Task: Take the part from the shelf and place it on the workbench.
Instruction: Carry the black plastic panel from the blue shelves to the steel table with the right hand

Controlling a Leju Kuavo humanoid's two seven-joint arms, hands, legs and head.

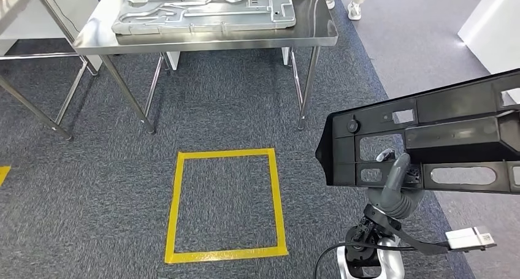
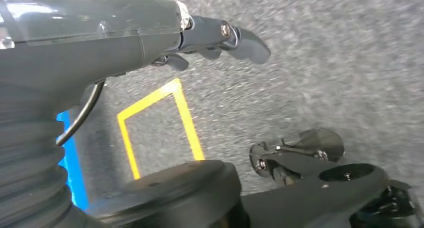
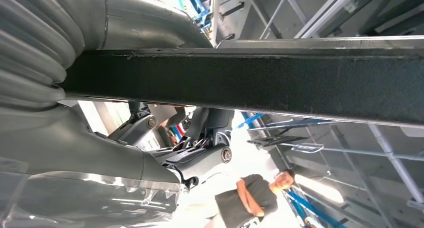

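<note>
The part [image 1: 429, 132] is a long black plastic frame with several cut-outs, held up at the right of the head view. My right hand [image 1: 398, 187] grips it from below, with fingers reaching up through an opening. In the right wrist view the part [image 3: 250, 82] crosses as a dark bar, and my right hand [image 3: 190, 158] clasps it. The steel workbench [image 1: 245, 40] stands ahead across the carpet. My left hand [image 2: 220, 37] hangs over the floor with nothing in it and its fingers loosely apart.
A large silver stamped panel [image 1: 202, 9] lies on the workbench. A yellow taped square [image 1: 224, 202] marks the grey carpet in front of it. Another steel table [image 1: 18, 3] stands at the far left and a white cabinet [image 1: 490, 21] at the right. A person's shoes [image 1: 354, 9] show behind the bench.
</note>
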